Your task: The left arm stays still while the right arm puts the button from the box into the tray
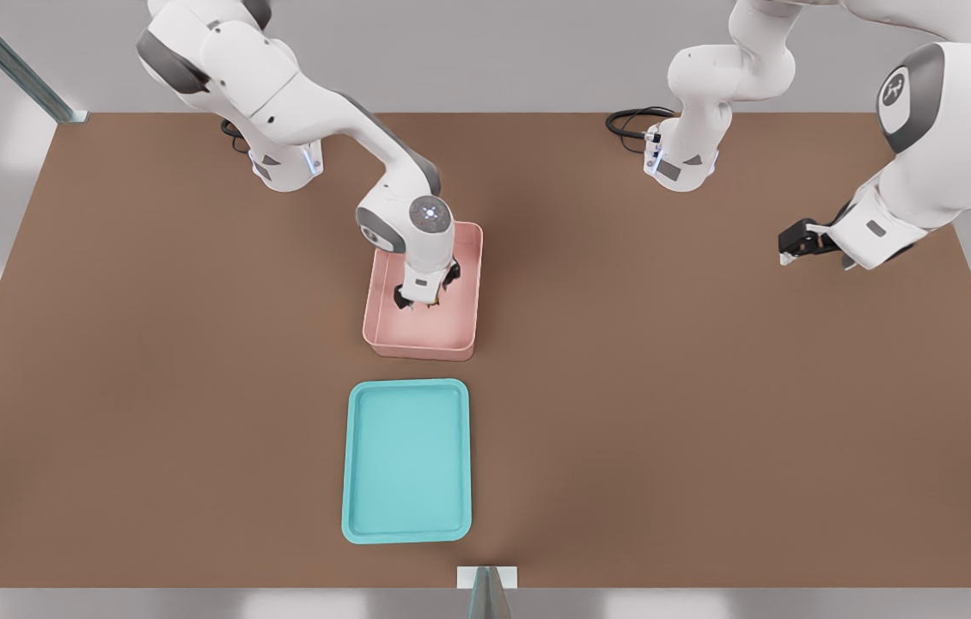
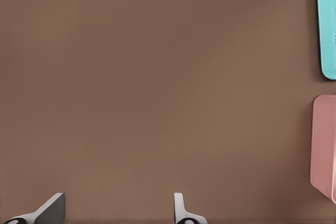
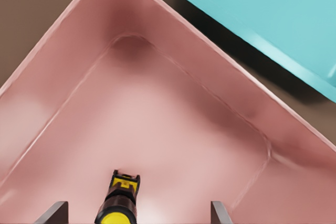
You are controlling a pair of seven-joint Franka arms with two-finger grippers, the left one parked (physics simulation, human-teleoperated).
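Pink box (image 1: 424,340) sits mid-tabletop (image 1: 709,413), tall walls, rounded corners. Right arm reaches down into it from the far side; tool (image 1: 425,299) is inside the box, low over the floor, roughly centred between the side walls.

Right wrist view: both fingertips (image 3: 52,212) show as grey wedges, spread wide apart, so the tool is released and grips nothing. Button (image 3: 119,202) lies on the box floor (image 3: 173,129) in the gap between the two fingers, nearer one of them, touching neither. Black body with yellow markings, round yellow cap at the end nearest the camera. It looks tipped on its side rather than sitting cap-up, though I can't tell its exact pose. In the front view it is just a speck of yellow under the tool; can't place it more finely there.

Turquoise tray (image 1: 406,533) lies flat on the tabletop, just nearer the camera than the box, a strip of bare brown surface between them, not touching. Long sides roughly in line with the box's, tray slightly longer. Low rim, nothing in it. The wrist view catches one tray corner (image 3: 273,19) beyond the box wall.

The left wrist view shows slivers of box (image 2: 324,145) and tray (image 2: 327,24) at the frame edge.
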